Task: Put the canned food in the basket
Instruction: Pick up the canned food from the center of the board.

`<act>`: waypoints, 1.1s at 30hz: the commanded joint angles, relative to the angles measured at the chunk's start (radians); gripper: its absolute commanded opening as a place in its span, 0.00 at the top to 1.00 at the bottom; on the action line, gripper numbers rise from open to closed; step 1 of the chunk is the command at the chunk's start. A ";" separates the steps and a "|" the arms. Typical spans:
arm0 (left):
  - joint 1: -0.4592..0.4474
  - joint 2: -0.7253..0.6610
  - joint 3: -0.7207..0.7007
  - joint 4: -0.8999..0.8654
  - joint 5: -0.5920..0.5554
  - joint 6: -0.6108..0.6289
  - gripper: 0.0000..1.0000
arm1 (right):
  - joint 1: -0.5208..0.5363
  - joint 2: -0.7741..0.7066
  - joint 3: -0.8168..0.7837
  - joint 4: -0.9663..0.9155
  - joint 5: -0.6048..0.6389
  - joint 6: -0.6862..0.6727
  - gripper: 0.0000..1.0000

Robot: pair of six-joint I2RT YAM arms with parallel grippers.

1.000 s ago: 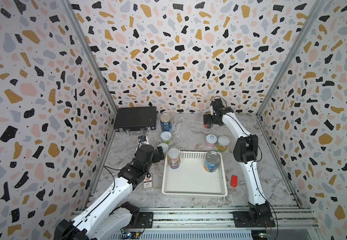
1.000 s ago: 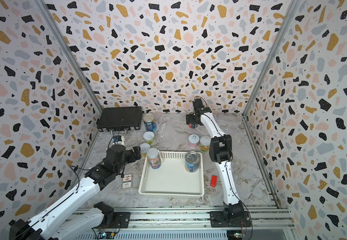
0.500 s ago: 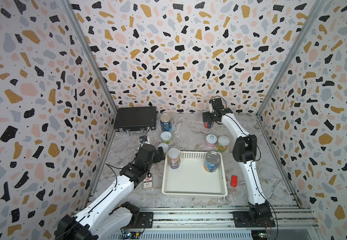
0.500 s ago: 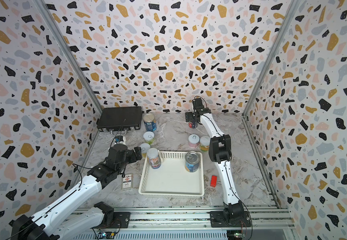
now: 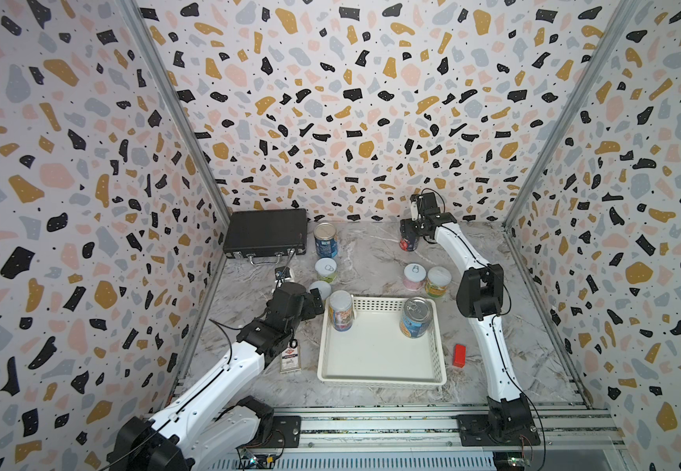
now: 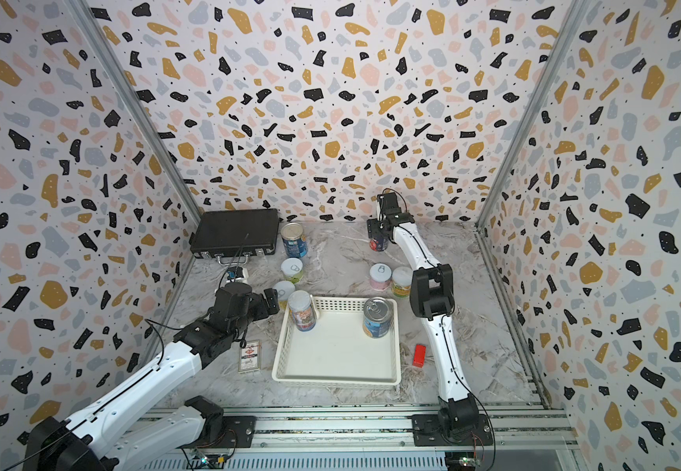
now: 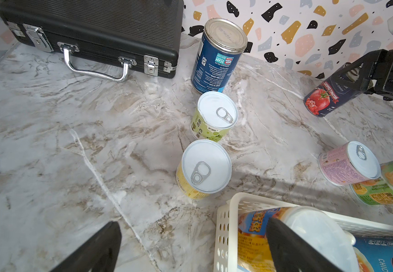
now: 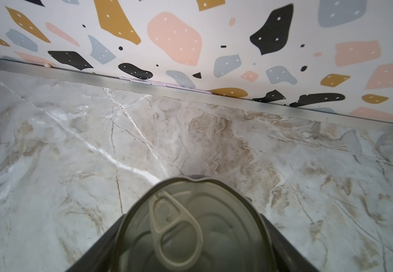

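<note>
The right gripper (image 5: 409,235) has narrowed around the tomato can (image 5: 408,243), upper centre, grip unconfirmed; the left gripper (image 7: 190,245) is spread; two cans stand in the basket (image 5: 375,359), six remain outside.

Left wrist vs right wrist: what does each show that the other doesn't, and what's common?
Left wrist only: black briefcase, basket, seven more cans, and the tomato can's label with the right gripper around it. Right wrist only: that can's pull-tab lid, filling the space between the jaws. Shared: the tomato can, the marble tabletop and the terrazzo wall.

Two cans (image 5: 341,310) in basket (image 5: 379,377)
</note>
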 commanded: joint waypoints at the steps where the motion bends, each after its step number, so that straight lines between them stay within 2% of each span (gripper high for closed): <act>1: 0.005 -0.001 0.036 0.021 0.005 -0.001 0.00 | 0.002 -0.051 0.034 -0.036 -0.015 0.013 0.55; 6: 0.007 -0.001 0.036 0.021 0.004 -0.002 0.00 | 0.003 -0.160 -0.051 -0.003 -0.028 0.048 0.62; 12: 0.007 0.002 0.034 0.052 0.006 -0.006 0.00 | 0.027 -0.326 -0.229 0.095 0.040 0.065 0.66; 15: 0.008 0.012 0.036 0.055 0.012 -0.009 0.00 | 0.054 -0.375 -0.245 0.092 0.087 0.041 0.68; 28: 0.028 0.104 0.099 -0.010 0.014 -0.070 0.00 | 0.156 -0.610 -0.389 0.129 0.122 0.064 0.70; 33: 0.030 0.106 0.127 -0.081 -0.060 -0.127 0.00 | 0.202 -0.716 -0.421 0.056 0.140 0.077 0.72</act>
